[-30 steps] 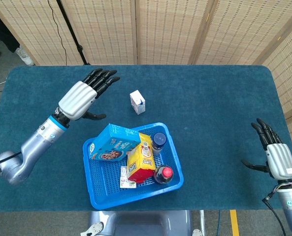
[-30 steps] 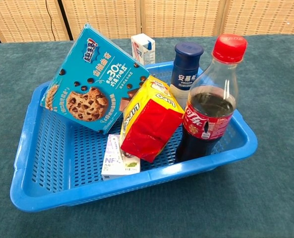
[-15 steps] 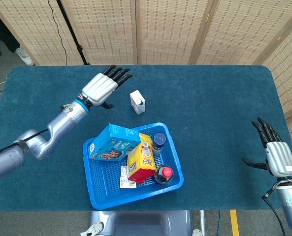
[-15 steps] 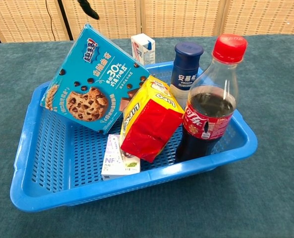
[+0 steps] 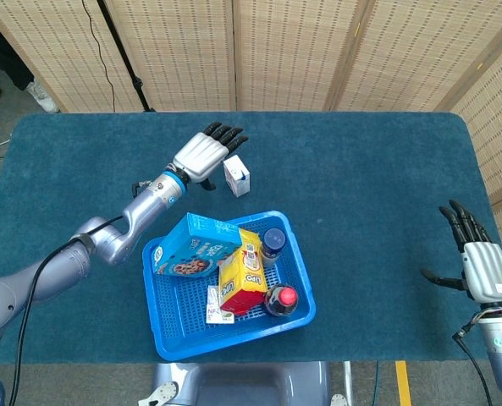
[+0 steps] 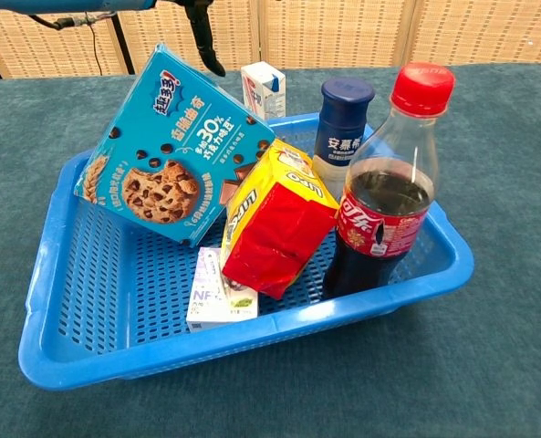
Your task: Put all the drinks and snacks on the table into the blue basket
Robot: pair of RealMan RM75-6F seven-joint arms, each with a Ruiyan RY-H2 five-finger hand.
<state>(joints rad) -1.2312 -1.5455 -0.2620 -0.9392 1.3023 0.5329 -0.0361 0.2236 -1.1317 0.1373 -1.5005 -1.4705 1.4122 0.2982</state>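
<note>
The table (image 5: 377, 169) is covered in dark teal cloth. The blue basket (image 5: 176, 334) is placed near its front edge and is loaded with a cookie box (image 5: 195, 245), a yellow snack bag (image 5: 242, 275), a cola bottle (image 6: 384, 205), a dark-capped bottle (image 6: 343, 123) and a small packet (image 6: 217, 294). The carton (image 5: 236, 176) is stood upright on the cloth, beyond the basket's far rim. The left hand (image 5: 204, 155) is positioned just left of the carton, fingers extended and empty. The right hand (image 5: 479, 266) is held at the far right, well apart, fingers spread and empty.
</note>
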